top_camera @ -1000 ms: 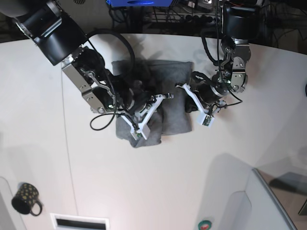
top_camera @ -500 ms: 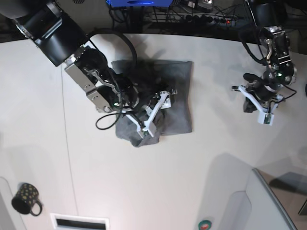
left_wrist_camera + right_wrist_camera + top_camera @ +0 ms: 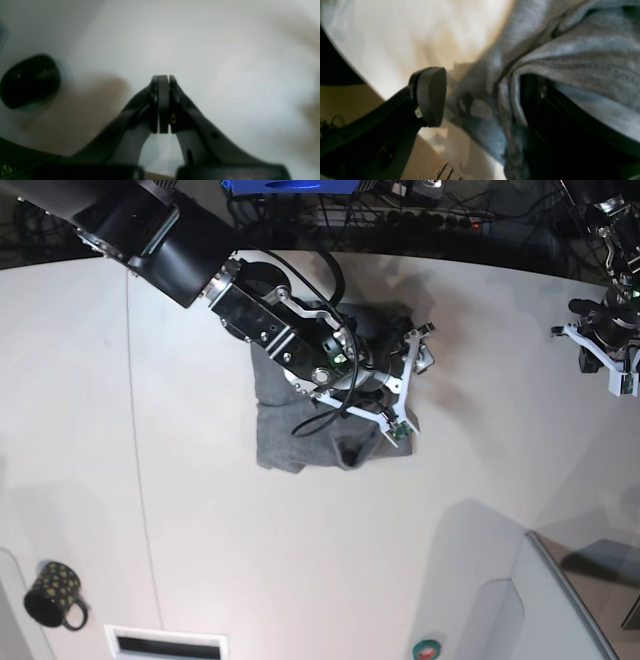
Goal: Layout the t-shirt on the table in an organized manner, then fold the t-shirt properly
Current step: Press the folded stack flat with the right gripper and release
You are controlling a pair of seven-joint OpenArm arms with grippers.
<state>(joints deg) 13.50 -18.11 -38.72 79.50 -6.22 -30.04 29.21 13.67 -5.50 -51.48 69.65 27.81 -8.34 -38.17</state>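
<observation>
White and smooth, the table (image 3: pixel 200 520) carries the t-shirt (image 3: pixel 290 430) near its far middle, well apart from a dark spotted mug (image 3: pixel 55 595) at the near corner. The t-shirt is still gathered into a compact, roughly rectangular bundle, so it has yet to be laid out flat before folding, including the edge nearest the right gripper (image 3: pixel 408 385), where the layers bunch and a dark pocket gapes along the bundle's near edge. That gripper sits over the far-side edge of the t-shirt with its jaws spread wide; in its wrist view one finger (image 3: pixel 431 96) hangs clear beside the cloth while grey folds drape against the other, with nothing pinched between. The left gripper (image 3: pixel 603 355) hovers well away from the t-shirt over bare table, pressed together and empty. The cloth is heather grey, soft, creased in ridges
</observation>
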